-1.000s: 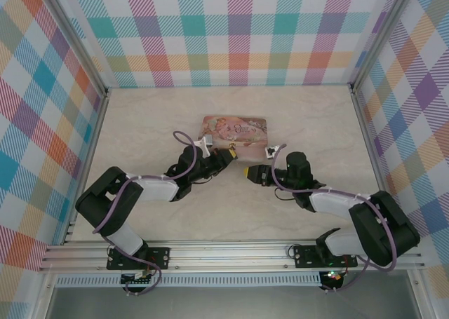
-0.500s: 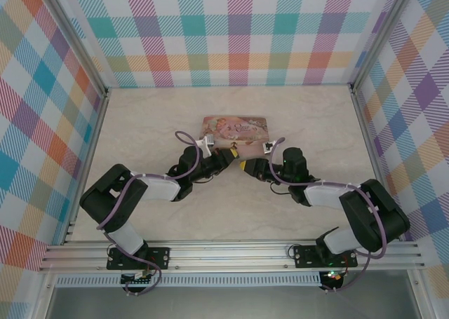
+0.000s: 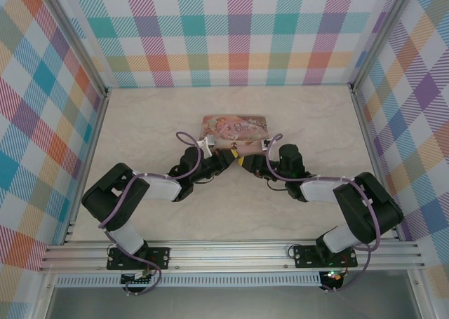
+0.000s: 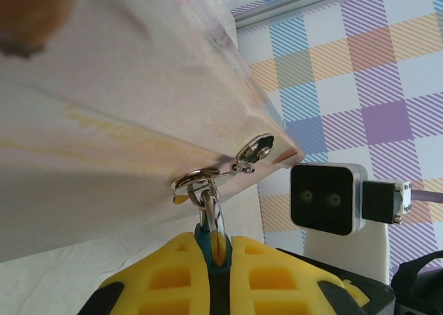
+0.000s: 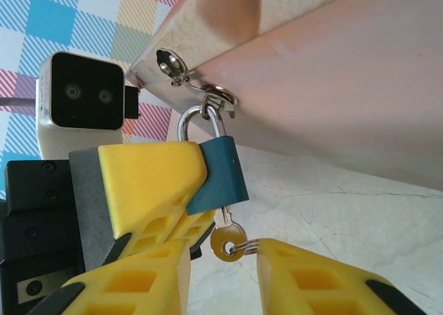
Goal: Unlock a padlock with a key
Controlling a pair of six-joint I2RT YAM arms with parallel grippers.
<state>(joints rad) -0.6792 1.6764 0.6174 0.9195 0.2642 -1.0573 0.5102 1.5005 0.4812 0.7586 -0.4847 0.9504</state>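
Observation:
The small blue padlock [image 5: 218, 173] hangs by its shackle from a ring on the hasp of the pink tin [image 3: 235, 127]. My left gripper [image 4: 213, 249] is shut on the padlock [image 4: 202, 233], its yellow fingers [image 5: 149, 180] clamping the blue body. The key [image 5: 227, 240] sticks out of the padlock's underside, with a small wire ring through its head. My right gripper [image 5: 221, 263] is open, its two fingers on either side of the key's head; the wire ring touches the right finger. In the top view the left gripper [image 3: 229, 158] and right gripper [image 3: 243, 163] meet tip to tip in front of the tin.
The tin's front wall [image 5: 332, 73] stands just behind both grippers. The right wrist camera housing [image 4: 327, 199] and the left wrist camera housing [image 5: 83, 100] face each other at close range. Plaid walls [image 3: 42, 123] enclose the marble table [image 3: 231, 214].
My right gripper has moved left and slightly towards the tin, closing the gap to the left gripper and the padlock. The left arm has barely moved.

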